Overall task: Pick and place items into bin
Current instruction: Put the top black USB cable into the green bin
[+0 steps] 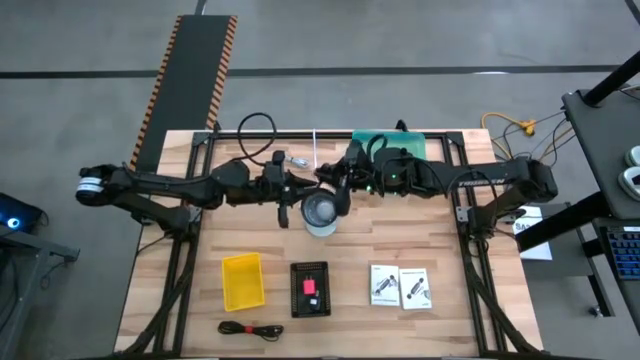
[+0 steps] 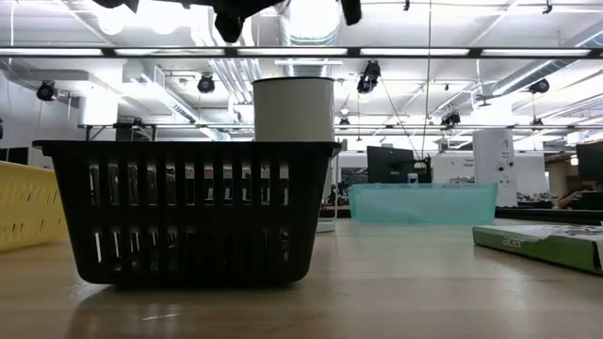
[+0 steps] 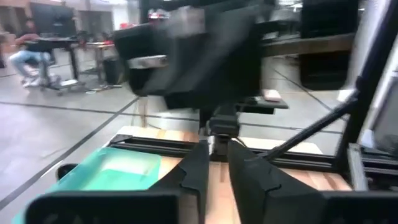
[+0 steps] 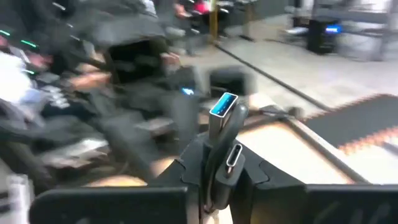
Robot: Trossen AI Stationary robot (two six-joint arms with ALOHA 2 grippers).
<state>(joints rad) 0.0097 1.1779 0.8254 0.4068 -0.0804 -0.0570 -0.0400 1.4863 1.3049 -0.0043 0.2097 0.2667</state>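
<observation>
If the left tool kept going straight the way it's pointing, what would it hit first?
Most likely the right arm, the dark blurred bulk straight ahead of the left tool. The right tool grips a cable. How near, I can't judge.

Both arms meet mid-table above a round metal cup [image 1: 320, 213], teal bin [image 1: 385, 142] behind; yellow basket [image 1: 243, 281], black basket [image 1: 309, 289], two white packets [image 1: 400, 285] and, seemingly, a black cable [image 1: 250, 328] lie nearer.
</observation>
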